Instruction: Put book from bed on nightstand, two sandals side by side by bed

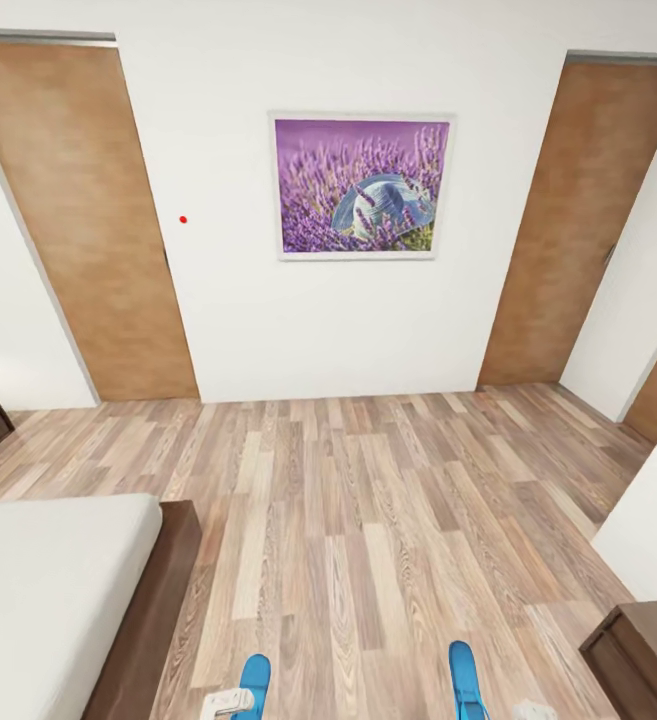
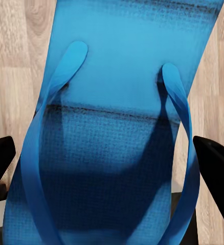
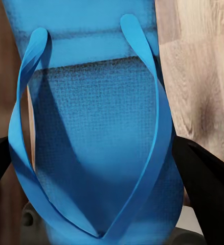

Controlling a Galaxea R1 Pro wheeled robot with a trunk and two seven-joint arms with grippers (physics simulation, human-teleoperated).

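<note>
A blue sandal [image 3: 91,132] sits between the right end effector's [image 3: 99,168] dark fingers [image 3: 204,178] — over wood floor [image 3: 199,76].

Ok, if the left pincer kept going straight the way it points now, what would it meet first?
The blue sandal already between the left pincer's fingers fills that line; past its far end, probably the wood-plank floor, though depth is unclear.

Wood-plank floor [image 1: 368,520] under bed [image 1: 58,590], its grey mattress bare.
</note>
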